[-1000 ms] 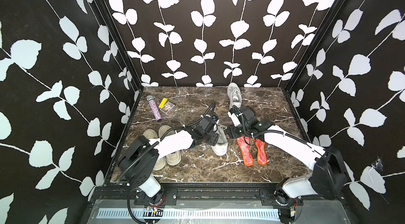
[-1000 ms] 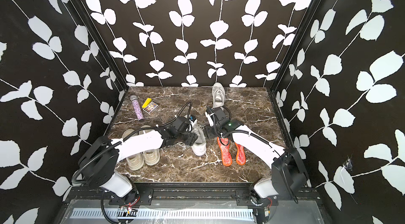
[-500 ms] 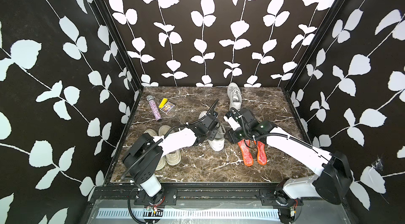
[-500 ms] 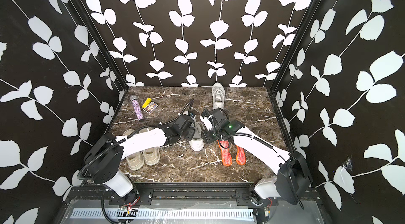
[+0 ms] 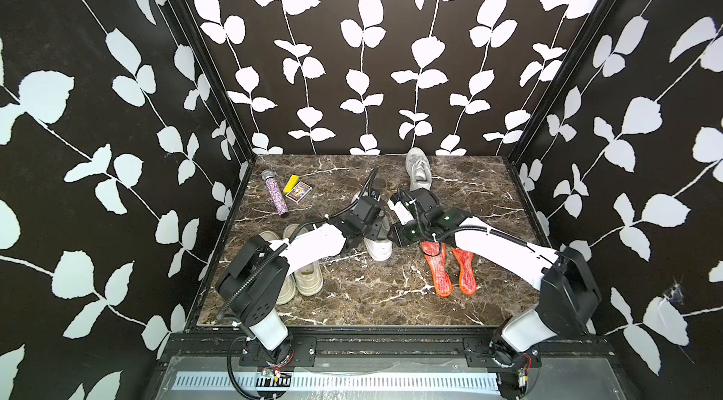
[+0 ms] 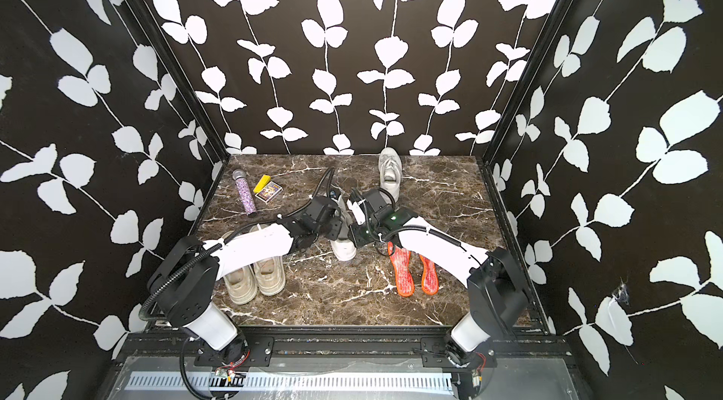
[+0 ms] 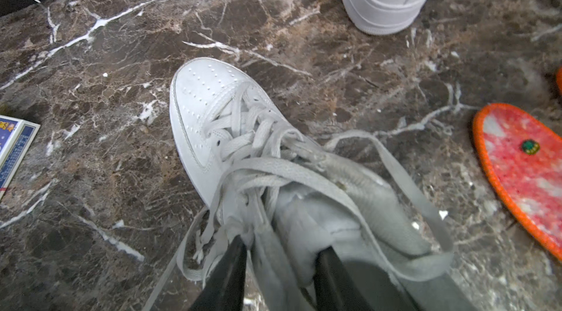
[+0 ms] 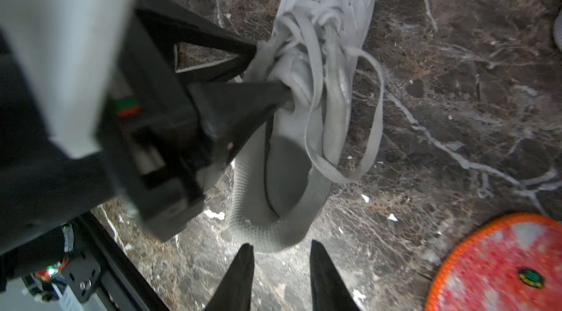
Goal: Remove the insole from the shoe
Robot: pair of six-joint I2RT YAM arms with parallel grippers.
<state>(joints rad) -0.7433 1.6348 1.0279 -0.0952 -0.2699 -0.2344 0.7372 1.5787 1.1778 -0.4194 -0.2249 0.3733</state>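
On my side of the grey shoe (image 5: 377,247), a beige pair (image 5: 309,278) and two orange insoles (image 5: 440,273) are lying on the desk (image 5: 371,300), with the shoe sitting between and just beyond them. At the shoe's heel, my right hand (image 8: 279,245) is hovering with its fingers apart and nothing between them. At the shoe's mouth, my left hand (image 7: 281,251) is pinching the left side of the collar, with one finger inside the opening and one outside the shoe. The insole (image 8: 289,166) is lying inside the shoe, showing as a grey bed through the opening.

I am judging this to be the opening-up step. Next, the right hand is going to need to reach into the heel end and catch the insole's edge. The insole's toe end is hiding under the tongue and laces, and in both top views the wrists are covering the shoe's mouth. Beyond the shoe, a second grey shoe (image 5: 418,171) is sitting by the back wall.
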